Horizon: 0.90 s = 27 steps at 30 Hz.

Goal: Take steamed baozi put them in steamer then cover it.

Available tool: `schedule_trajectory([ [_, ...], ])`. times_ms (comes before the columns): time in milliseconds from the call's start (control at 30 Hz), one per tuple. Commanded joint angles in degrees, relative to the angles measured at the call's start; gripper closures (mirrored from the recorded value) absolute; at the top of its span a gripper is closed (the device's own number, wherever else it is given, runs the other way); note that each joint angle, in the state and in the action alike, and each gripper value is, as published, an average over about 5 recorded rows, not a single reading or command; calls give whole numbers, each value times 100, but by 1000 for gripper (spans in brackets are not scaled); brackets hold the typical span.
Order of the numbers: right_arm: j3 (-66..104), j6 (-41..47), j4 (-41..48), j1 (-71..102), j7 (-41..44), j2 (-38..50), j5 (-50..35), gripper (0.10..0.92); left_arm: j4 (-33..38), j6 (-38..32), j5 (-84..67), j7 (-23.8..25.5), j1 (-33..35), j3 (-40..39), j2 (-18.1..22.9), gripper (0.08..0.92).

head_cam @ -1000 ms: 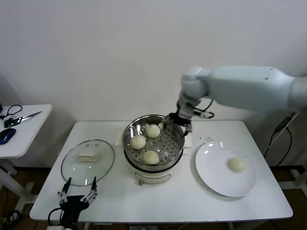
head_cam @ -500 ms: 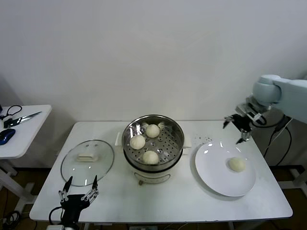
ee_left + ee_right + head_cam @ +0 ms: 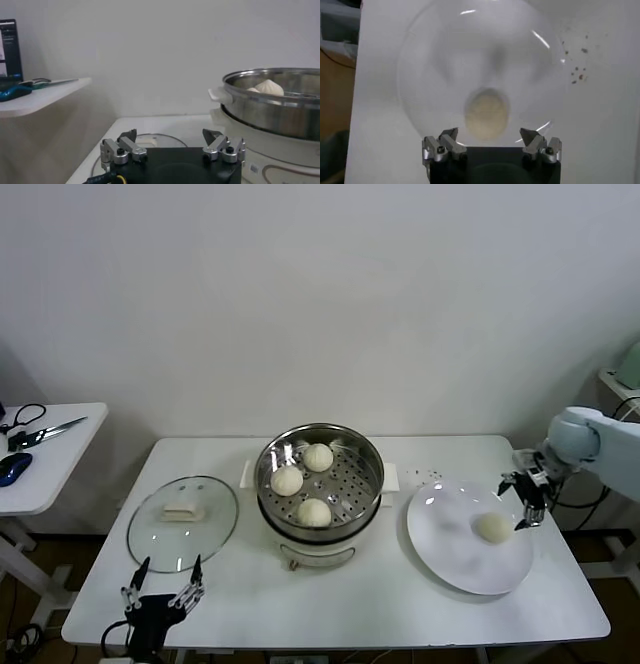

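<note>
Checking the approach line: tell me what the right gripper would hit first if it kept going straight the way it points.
Probably the last round cream-white baozi on the flat white plate: the open right gripper points down at it, fingers either side, though depth is unclear.

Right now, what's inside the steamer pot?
Three steamed baozi sit on the perforated tray inside the steamer, uncovered. Whatever lies below the tray is hidden.

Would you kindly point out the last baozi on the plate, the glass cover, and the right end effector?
Last baozi (image 3: 493, 527): head view, centre of the bun.
Glass cover (image 3: 183, 510): head view, white centre handle.
Right end effector (image 3: 524, 498): head view, midway between its open fingertips.
</note>
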<state>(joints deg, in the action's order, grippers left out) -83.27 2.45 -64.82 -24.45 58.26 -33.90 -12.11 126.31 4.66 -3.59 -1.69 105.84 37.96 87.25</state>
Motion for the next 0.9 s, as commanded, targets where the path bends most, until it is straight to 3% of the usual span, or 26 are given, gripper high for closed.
schedule_trajectory([
  [33, 1003, 237, 647, 1240, -222, -221, 332, 203, 6, 1, -10, 2, -4, -1, -4, 177],
  [500, 1236, 275, 774, 1453, -397, -450, 384, 203, -9, -35, 112, -11, 25, 10, 24, 177],
  [767, 1274, 276, 670, 1357, -389, -440, 358, 329, -16, -49, 105, -17, 18, 13, 25, 177],
  [900, 1053, 321, 467, 1027, -320, -360, 270, 349, -12, -52, 106, -20, 19, 12, 27, 177],
])
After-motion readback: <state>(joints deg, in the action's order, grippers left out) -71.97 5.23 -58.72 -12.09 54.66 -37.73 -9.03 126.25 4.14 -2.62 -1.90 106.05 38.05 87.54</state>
